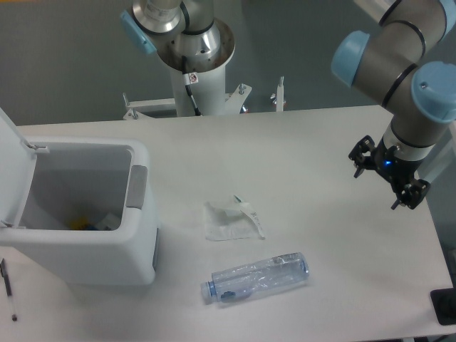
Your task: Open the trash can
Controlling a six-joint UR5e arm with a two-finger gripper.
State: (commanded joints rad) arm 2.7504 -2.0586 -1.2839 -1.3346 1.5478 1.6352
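The white trash can (107, 246) stands at the left of the table. Its lid (13, 167) is swung up and back on the left side, so the bin is open at the top. The grey push-button tab (137, 187) sits on its right rim. Some small items lie at the bottom inside. My gripper (388, 174) hangs over the right side of the table, far from the bin. Its fingers are spread apart and hold nothing.
A clear plastic bottle (256, 276) lies on its side near the front middle. A crumpled clear wrapper (231, 219) lies behind it. A pen (8, 288) lies at the left edge. A black object (445, 306) sits at the front right corner. The arm's base (196, 64) stands at the back.
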